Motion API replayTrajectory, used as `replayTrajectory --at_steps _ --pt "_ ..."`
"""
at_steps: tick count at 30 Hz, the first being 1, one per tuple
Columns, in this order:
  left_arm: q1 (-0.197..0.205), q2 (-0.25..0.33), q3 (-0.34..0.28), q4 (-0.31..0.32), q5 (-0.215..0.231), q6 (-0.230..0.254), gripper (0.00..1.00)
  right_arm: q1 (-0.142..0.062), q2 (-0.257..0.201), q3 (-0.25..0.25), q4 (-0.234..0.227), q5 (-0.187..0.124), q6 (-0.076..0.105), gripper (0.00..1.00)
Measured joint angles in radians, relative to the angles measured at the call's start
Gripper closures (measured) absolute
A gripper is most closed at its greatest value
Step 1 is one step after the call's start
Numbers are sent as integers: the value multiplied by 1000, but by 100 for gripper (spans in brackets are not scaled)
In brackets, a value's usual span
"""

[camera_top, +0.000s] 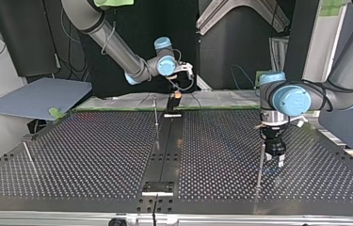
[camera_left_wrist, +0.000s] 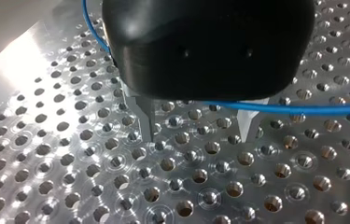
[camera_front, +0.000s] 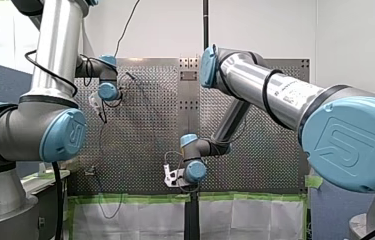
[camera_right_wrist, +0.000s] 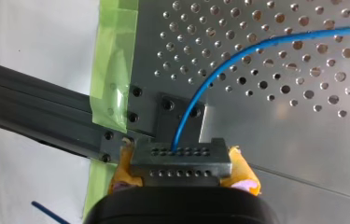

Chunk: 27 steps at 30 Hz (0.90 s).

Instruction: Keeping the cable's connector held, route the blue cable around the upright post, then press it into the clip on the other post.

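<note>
In the top view the perforated bench (camera_top: 94,155) carries three thin upright posts. One (camera_top: 27,151) stands at the left edge, one (camera_top: 156,110) at the far middle beside a dark centre strip, and one (camera_top: 260,165) at the near right. Which post bears the clip cannot be told. Green tape (camera_right_wrist: 114,60) lines the bench's far edge, over a black rail (camera_right_wrist: 32,107).

My left claw (camera_top: 276,160) hangs just right of the near-right post and low over the holes. Whether it touches the post is unclear. Its metal fingers (camera_left_wrist: 144,119) stand apart and grip nothing. The blue cable (camera_left_wrist: 303,109) runs crosswise in front of them, close under the black body.

My right claw (camera_top: 176,92) is at the far edge near the middle, its yellow pads (camera_right_wrist: 242,175) clamped on the grey connector (camera_right_wrist: 180,162). The cable leaves the connector and curves away over the bench.

My left arm enters from the top view's upper right, with its wrist pointing straight down. My right arm slopes in from the upper left, its claw pointing downward.
</note>
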Motion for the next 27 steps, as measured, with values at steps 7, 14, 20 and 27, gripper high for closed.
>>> replayTrajectory --at_steps 7,14,20,27 --pt "3 -1 0 0 -1 -2 13 -21 40 0 -39 2 8 100" --pt "5 0 0 1 -2 -4 13 -38 92 0 -71 7 12 100" --pt "7 0 0 2 -3 -5 13 -50 133 0 -82 18 16 100" --pt "8 -1 0 2 -3 -5 13 -67 174 0 -98 24 17 100"
